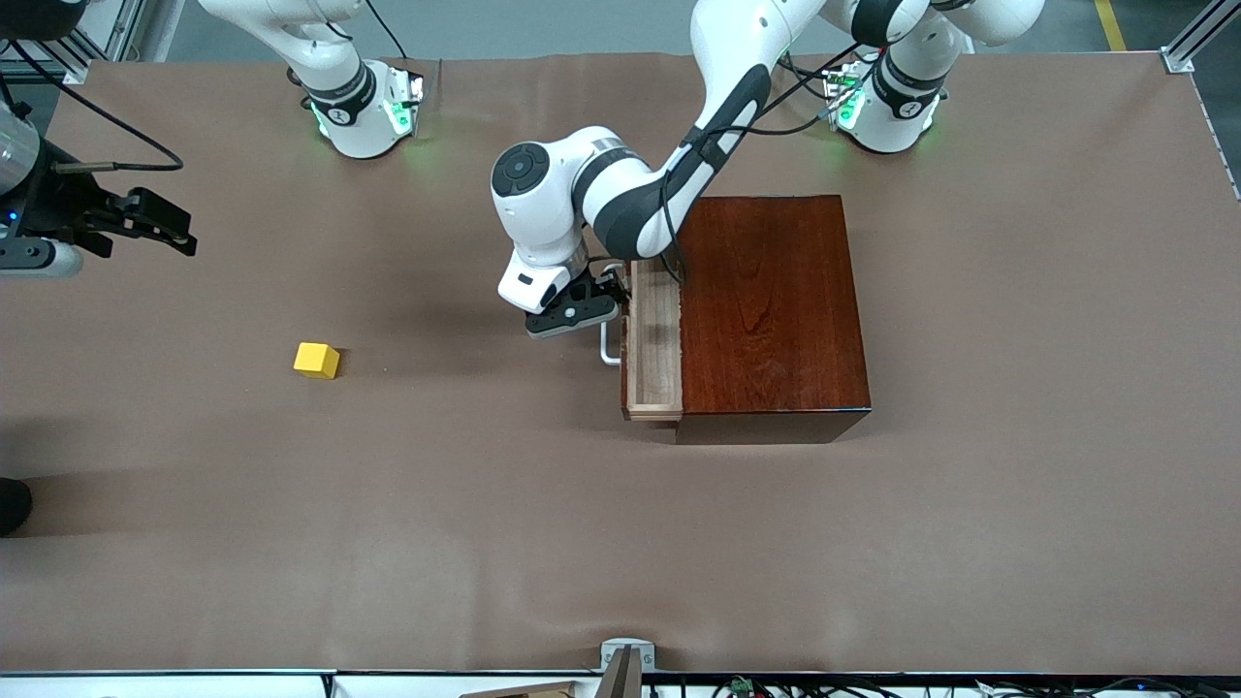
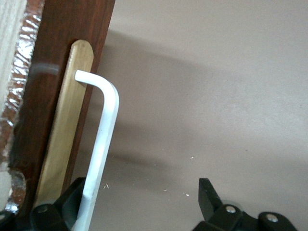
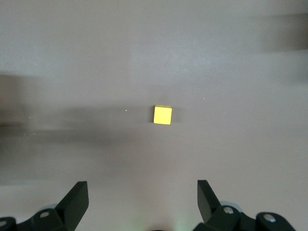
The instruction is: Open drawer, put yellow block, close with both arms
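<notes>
Drawer (image 1: 654, 344) first: I see its pale-wood tray slid only a little way out of the dark reddish-brown wooden box (image 1: 771, 310), toward the right arm's end of the tabletop (image 1: 620, 543). Its white U-shaped handle (image 1: 608, 347) stands out from the tray's front, with the bar's long axis running along that front.

My left gripper (image 1: 582, 308) is right at the handle. In the left wrist view the handle (image 2: 101, 144) runs down past one finger (image 2: 72, 199) while the other finger (image 2: 208, 195) sits well apart, so the left gripper (image 2: 139, 202) is spread around the bar, not pinching it. Whether the bar touches that near finger I can't quite tell from this angle. As I judge it, any further opening means pulling straight away from the box, across the bar's length.

My yellow block (image 1: 317, 360) rests on the bare tabletop, well apart from the drawer, toward the right arm's end. My right gripper (image 1: 145, 221) waits in the air there, spread and empty; in the right wrist view the cube (image 3: 162, 114) lies ahead of the right gripper (image 3: 142, 192), roughly on the centre line between the fingers. So the right arm is plainly the nearer one for the pickup, and I'd reckon it needs to travel forward over the block and then down.
</notes>
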Controlling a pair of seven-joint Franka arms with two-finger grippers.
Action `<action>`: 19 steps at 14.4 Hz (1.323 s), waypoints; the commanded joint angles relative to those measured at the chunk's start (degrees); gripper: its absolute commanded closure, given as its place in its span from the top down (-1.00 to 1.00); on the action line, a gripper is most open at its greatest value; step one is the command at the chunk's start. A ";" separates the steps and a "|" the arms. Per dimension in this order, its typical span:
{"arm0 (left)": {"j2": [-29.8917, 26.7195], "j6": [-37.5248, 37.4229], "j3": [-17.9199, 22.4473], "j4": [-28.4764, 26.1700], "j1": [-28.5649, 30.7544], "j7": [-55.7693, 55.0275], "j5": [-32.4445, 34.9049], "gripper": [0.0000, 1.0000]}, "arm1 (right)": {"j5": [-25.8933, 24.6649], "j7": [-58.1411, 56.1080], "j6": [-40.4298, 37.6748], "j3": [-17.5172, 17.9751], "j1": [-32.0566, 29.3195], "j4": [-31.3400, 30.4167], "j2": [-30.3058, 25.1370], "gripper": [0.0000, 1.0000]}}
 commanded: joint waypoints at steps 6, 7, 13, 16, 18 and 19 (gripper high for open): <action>3.68 10.87 -4.24 2.55 -1.36 -6.74 -2.25 1.00 | -1.21 0.01 -0.78 -0.02 -0.07 0.78 0.01 1.00; 3.68 10.87 -4.24 2.81 -1.36 -6.74 -2.25 1.00 | -1.21 0.01 -0.78 -0.02 -0.07 0.78 0.01 1.00; 3.94 12.98 -4.42 3.34 -2.15 -8.58 -2.25 1.00 | -1.21 0.01 -0.78 -0.11 -0.16 0.70 0.01 1.00; 3.85 13.33 -4.24 3.43 -2.06 -8.49 -2.25 1.00 | -1.21 0.01 -0.78 -0.11 -0.25 0.70 0.10 1.00; 3.50 12.81 -3.98 2.91 -2.06 -8.49 -2.25 1.00 | -1.21 0.10 -0.78 -0.11 -0.25 0.70 0.10 1.00; 3.33 12.11 -3.98 2.47 -2.06 -8.49 -2.25 1.00 | -1.21 0.01 -0.78 -0.11 -0.25 0.70 0.10 1.00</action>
